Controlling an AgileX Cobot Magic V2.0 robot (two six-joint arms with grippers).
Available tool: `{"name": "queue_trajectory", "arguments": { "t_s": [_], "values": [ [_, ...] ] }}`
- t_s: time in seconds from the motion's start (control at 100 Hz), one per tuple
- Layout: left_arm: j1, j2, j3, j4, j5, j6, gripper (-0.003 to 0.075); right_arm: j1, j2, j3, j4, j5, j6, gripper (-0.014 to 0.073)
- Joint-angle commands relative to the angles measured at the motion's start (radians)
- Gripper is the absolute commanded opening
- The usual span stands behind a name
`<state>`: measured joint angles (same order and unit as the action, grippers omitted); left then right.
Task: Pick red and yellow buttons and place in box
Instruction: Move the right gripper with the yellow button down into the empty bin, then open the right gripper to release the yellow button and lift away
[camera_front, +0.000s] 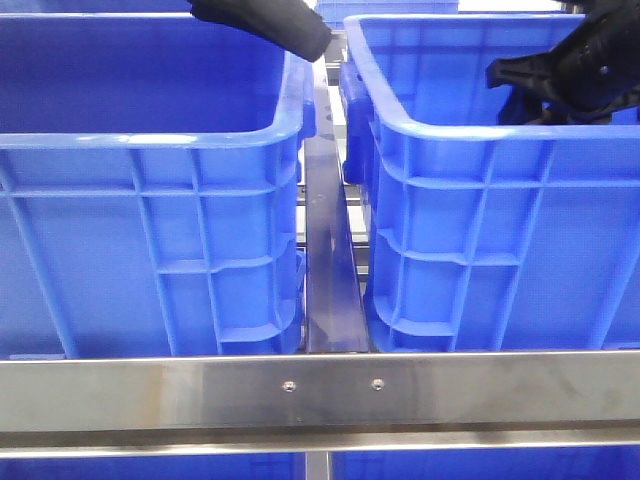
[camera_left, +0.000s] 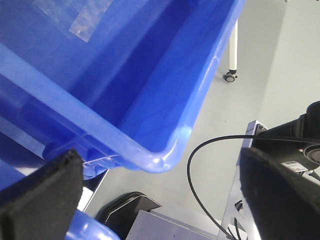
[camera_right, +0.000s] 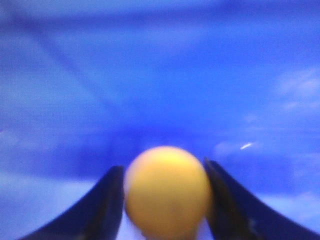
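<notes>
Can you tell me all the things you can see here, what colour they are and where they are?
left crate: one, blue, left of the centre rail.
right crate: one, blue, right of the centre rail.
button: one, orange-yellow, between the right gripper's fingers.
metal frame: silver, crossbar in front, centre rail between the crates.
cable: one, black, looping beside the left gripper.
left gripper: black, open, outside a crate's corner.
right gripper: black, shut on the button, blue surface behind.

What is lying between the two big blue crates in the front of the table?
In the front view, a narrow metal rail runs between the left crate and the right crate. Nothing else shows in that gap.
</notes>
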<state>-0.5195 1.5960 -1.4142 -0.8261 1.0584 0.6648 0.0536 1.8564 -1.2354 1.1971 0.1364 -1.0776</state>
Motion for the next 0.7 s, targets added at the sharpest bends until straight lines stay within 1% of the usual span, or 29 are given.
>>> {"name": "queue_trajectory", "arguments": {
  "t_s": [0.0, 0.36, 0.69],
  "values": [
    [-0.01, -0.039, -0.032, -0.054, -0.019, 0.002, 0.0599, 0.001, -0.046, -0.03, 0.006, 0.008, -0.007, 0.0437],
    [-0.01, -0.039, -0.032, -0.054, -0.019, 0.002, 0.0599, -0.001, -0.053, -0.03, 0.006, -0.01, -0.007, 0.0437],
    [-0.01, -0.039, -0.032, -0.054, -0.019, 0.002, 0.0599, -0.002, -0.153, -0.028, 0.005, -0.003, -0.007, 0.0437]
  ]
}}
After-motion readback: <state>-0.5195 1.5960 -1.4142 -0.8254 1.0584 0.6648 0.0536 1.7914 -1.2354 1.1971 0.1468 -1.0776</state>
